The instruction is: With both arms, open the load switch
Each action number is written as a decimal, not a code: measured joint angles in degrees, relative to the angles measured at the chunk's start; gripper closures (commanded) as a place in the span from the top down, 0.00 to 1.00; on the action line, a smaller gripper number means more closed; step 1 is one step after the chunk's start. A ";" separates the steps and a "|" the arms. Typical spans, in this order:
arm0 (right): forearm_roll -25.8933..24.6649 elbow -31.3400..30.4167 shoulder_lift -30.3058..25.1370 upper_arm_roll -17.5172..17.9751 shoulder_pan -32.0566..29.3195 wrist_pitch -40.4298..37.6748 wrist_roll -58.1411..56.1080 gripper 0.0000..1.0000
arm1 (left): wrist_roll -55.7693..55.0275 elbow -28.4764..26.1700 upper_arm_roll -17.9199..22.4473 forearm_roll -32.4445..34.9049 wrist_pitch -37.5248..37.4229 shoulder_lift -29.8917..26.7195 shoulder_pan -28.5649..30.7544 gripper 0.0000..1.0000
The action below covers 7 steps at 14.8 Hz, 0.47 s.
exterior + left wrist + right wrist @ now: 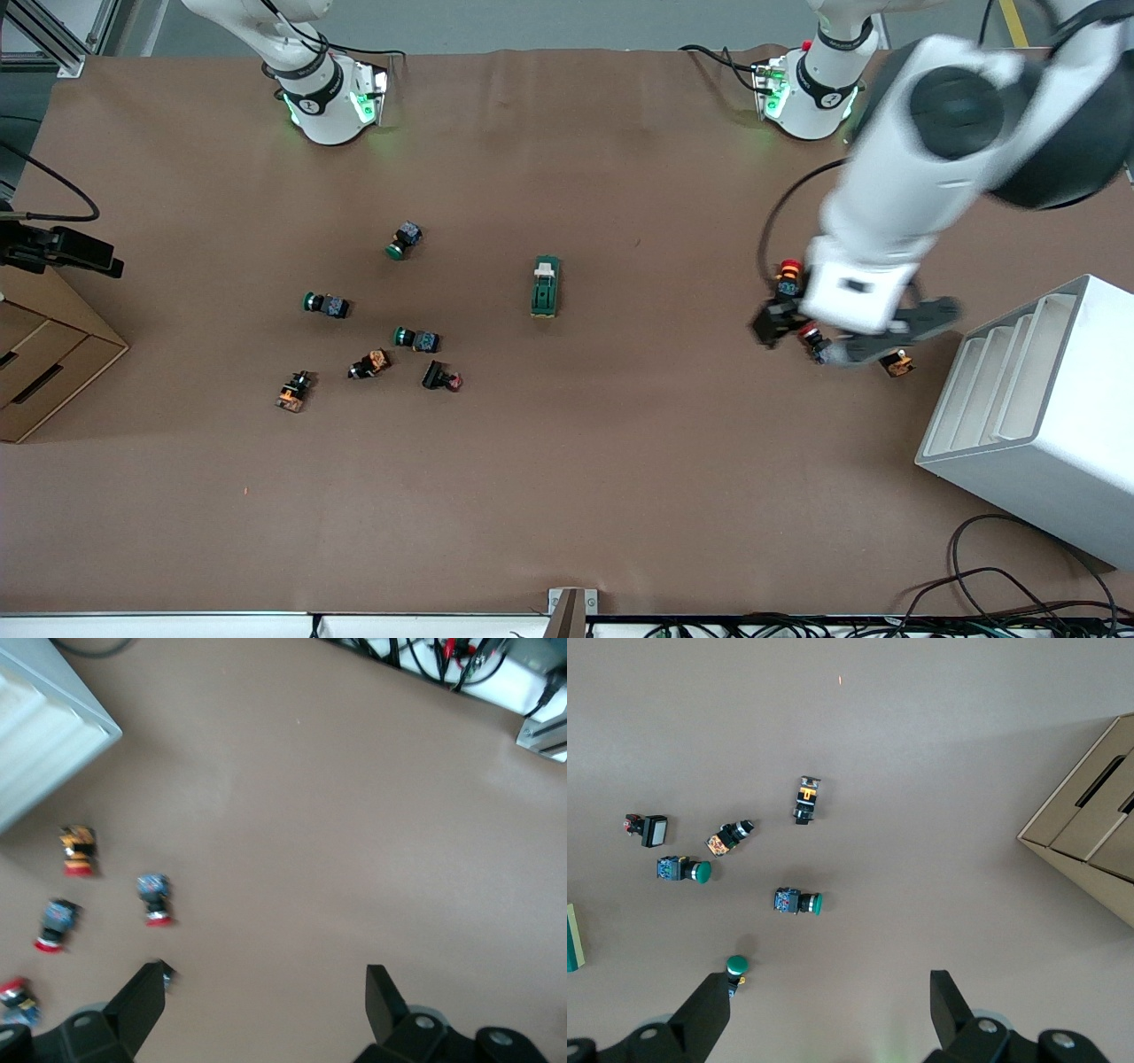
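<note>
The load switch (545,285), a dark green oblong block with a cream lever, lies flat near the middle of the table with nothing touching it. Only a sliver of the load switch (570,943) shows at the border of the right wrist view. My left gripper (852,338) hangs open over a cluster of red-capped push buttons (789,275) at the left arm's end of the table, well apart from the switch. The left gripper (264,992) holds nothing. My right gripper (830,1001) is at the left edge of the front view. It is open and empty, high over the green-capped buttons (798,902).
Green-capped and orange push buttons (326,305) lie scattered toward the right arm's end. A cardboard box (44,354) sits at that table edge. A white slotted rack (1036,399) stands at the left arm's end, close to the red buttons (155,897). Cables (992,576) run along the near edge.
</note>
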 measured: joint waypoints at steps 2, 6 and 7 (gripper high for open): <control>0.01 0.14 0.00 0.20 0.04 0.00 -1.79 1.00 | 8.27 -0.07 5.61 -3.73 -2.60 -3.62 0.13 1.00; 0.66 0.23 0.00 0.66 0.19 -0.23 -1.89 1.00 | 21.79 -0.85 13.88 -8.11 -6.89 -8.43 -0.02 1.00; 0.73 0.32 -0.02 0.72 0.33 -1.43 -1.51 1.00 | 25.48 -1.44 15.96 -9.48 -7.19 -9.58 -0.09 1.00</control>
